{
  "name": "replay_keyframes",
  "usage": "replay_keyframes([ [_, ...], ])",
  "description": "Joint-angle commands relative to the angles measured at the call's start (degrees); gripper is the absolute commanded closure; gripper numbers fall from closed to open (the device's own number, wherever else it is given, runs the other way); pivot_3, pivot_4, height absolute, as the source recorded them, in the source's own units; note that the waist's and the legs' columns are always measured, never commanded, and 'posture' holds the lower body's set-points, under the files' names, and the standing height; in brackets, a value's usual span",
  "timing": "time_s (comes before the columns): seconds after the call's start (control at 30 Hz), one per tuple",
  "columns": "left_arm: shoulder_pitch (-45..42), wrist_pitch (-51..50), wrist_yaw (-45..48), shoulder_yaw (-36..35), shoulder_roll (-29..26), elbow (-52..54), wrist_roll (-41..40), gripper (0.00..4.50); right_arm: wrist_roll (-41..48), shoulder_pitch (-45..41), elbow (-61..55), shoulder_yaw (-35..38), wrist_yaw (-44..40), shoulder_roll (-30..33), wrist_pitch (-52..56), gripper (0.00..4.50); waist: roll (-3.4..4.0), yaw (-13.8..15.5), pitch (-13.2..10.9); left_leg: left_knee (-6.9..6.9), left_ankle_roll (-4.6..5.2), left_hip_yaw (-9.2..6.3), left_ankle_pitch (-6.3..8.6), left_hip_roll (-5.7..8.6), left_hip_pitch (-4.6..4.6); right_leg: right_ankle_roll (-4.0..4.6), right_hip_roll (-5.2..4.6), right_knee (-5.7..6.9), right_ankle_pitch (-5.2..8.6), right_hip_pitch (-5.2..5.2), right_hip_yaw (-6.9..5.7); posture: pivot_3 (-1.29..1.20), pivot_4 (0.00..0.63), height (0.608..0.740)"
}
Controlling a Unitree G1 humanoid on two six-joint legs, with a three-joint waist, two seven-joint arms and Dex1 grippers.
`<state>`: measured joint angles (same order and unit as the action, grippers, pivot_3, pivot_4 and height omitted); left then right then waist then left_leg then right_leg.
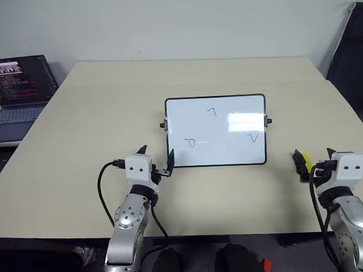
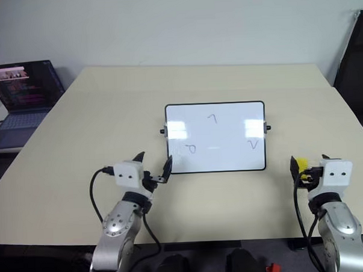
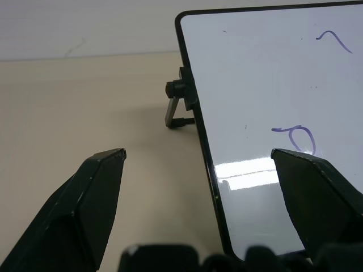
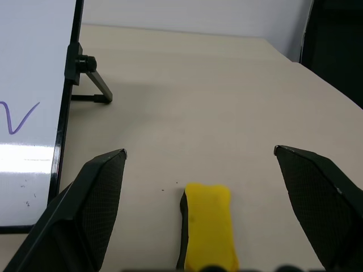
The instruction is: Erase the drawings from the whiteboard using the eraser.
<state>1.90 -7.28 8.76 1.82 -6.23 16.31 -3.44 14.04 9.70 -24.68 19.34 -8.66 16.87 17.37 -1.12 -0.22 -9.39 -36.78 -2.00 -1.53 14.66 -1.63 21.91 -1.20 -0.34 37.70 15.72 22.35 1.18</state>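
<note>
The whiteboard [image 1: 216, 131] stands propped on a beige table [image 1: 79, 134], near the middle and tilted back on small side stands. Three drawings are on it: a hook [image 1: 212, 112] near the top, a loop [image 1: 191, 142] at lower left, and a "V" [image 1: 252, 137] at lower right.

The left gripper [image 1: 156, 160] hovers at the board's lower left corner. Its jaws stand wide apart with nothing between them; one finger lies in front of the board face, the other over bare table.

The right gripper [image 1: 315, 160] sits well to the right of the board, near the table's front edge. Its jaws are spread wide. The eraser [image 4: 209, 232] lies on the table between the two fingers, touching neither, yellow side up with a dark edge showing.

A laptop [image 1: 17, 89] sits open at the far left.
</note>
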Motion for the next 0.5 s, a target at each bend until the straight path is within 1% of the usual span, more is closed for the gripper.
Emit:
replay_keyframes([
  [0.03,-0.88,1.8,0.04,-0.2,0.17,0.71,-0.15,0.0,-0.63,-1.27,-1.81,0.13,0.58,-0.12,-1.35,0.04,0.0,0.0,0.0,-0.01,0.0,0.0,0.0,0.0,0.0,0.0,0.0,0.0,0.0,0.0,0.0,0.0,0.15,0.74],
  [0.23,-0.66,3.32,-0.12,0.16,0.6,-0.46,-0.13,0.0,-0.85,-2.76,-1.59,-0.14,0.6,0.07,-0.91,0.04,0.0,0.01,0.0,-0.01,0.0,0.0,0.0,0.01,0.02,-0.01,0.0,-0.02,0.0,0.0,-0.02,0.0,0.15,0.74],
  [0.5,-1.46,3.2,0.41,-0.52,0.03,-0.86,-0.28,0.0,-0.84,-1.13,-2.19,0.22,0.68,-0.79,-1.33,0.04,0.0,0.0,0.0,0.02,0.0,-0.02,0.0,0.01,0.02,0.01,0.0,-0.01,0.01,0.0,-0.01,0.0,0.15,0.74],
])
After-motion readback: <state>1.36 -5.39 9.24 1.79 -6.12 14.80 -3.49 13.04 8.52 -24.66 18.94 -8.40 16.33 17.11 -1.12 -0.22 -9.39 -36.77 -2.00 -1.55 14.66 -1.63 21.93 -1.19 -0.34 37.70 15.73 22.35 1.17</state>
